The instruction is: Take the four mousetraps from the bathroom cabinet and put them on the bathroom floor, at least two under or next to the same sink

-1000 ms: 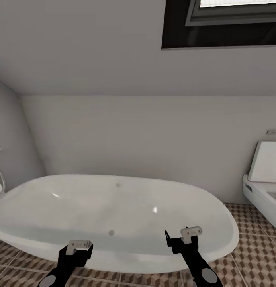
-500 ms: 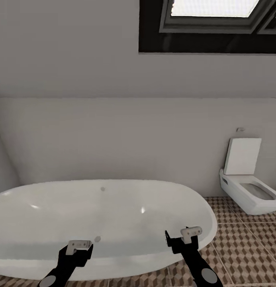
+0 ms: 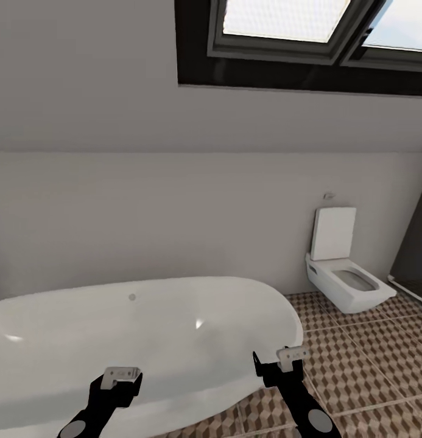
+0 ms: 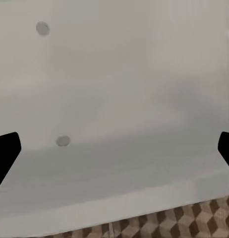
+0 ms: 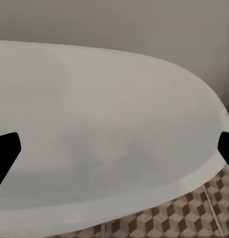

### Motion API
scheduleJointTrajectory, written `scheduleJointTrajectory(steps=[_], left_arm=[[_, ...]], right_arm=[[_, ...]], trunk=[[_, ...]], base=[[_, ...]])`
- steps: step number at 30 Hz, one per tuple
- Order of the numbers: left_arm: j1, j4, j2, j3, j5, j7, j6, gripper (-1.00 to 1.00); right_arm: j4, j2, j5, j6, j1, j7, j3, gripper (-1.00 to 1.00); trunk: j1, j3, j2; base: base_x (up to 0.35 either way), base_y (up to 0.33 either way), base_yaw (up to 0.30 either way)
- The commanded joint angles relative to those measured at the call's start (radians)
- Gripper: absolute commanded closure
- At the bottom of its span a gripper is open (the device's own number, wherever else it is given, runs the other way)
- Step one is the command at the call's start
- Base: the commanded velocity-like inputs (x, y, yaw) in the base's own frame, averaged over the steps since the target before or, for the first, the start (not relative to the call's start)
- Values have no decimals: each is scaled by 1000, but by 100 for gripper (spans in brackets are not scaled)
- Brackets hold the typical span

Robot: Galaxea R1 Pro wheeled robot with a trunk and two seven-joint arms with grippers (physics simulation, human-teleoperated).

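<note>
The mousetraps, the cabinet and the sink are out of view. The bathroom floor [image 3: 363, 359], tiled in a brown, beige and white cube pattern, spreads at the lower right of the head view and edges both wrist views [image 4: 194, 220] [image 5: 194, 213]. My left gripper [image 3: 120, 382] hangs low in front of the white bathtub. My right gripper [image 3: 276, 364] is near the tub's right end. Both are open with nothing between their fingers; the dark fingertips [image 4: 5, 148] [image 5: 5, 148] stand far apart.
A white oval bathtub [image 3: 144, 328] lies directly ahead against the wall. A white toilet [image 3: 344, 283] with its lid up stands at the right, beside a dark panel [image 3: 418, 243]. A dark-framed skylight [image 3: 296, 36] sits in the sloped ceiling.
The whole view has swung to the right: the bathtub slid left, and the toilet, more floor and more of the skylight came in. Both arms keep their pose in the picture.
</note>
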Motion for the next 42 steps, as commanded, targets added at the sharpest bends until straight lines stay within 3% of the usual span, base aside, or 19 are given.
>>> scheduleJointTrajectory(steps=[1,42], left_arm=[[0,-2,1,0,0,0,5,-100],[0,-11,1,-3,-2,-3,5,-100]], right_arm=[[-1,0,10,7,-1,-1,1,-100],[-1,0,10,8,-1,-1,1,-100]], trunk=[[0,-1,-1],[0,1,-1]], base=[[0,0,-276],[0,0,-198]])
